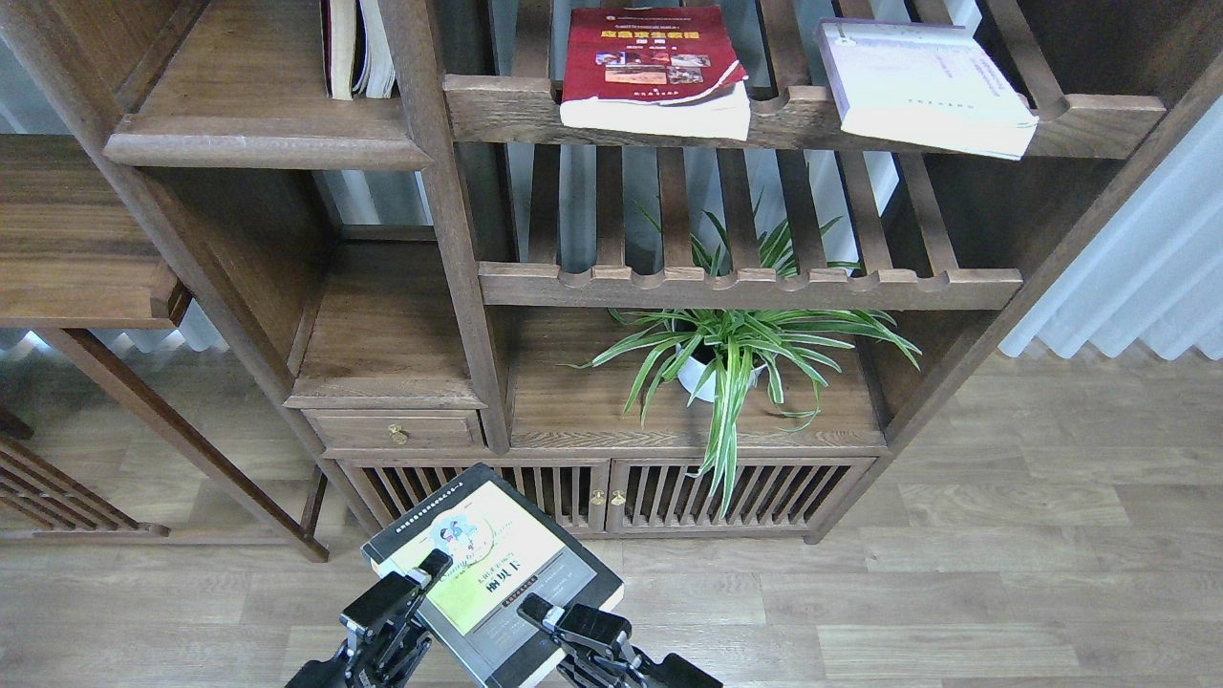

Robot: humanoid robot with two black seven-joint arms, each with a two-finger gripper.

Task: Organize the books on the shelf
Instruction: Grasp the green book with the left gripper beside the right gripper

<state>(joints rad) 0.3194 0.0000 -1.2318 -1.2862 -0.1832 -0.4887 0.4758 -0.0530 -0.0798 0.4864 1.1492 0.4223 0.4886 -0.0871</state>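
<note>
The dark book (492, 571), nearest, sits gripped between left end effector (420, 573) and right end effector (537, 609), seemingly for steady carrying to the shelf (268, 143).

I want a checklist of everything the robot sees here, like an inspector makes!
Surface: solid shelf, two thin upright books at its right end.
Job's things: dark book held over the floor; red book and lavender-white book flat on the slatted rack.
Clutter: potted plant on the lower board.
Grippers: left gripper and right gripper each on the dark book's cover.
Cables: nothing seen.
Surroundings: wood floor, curtain.
</note>
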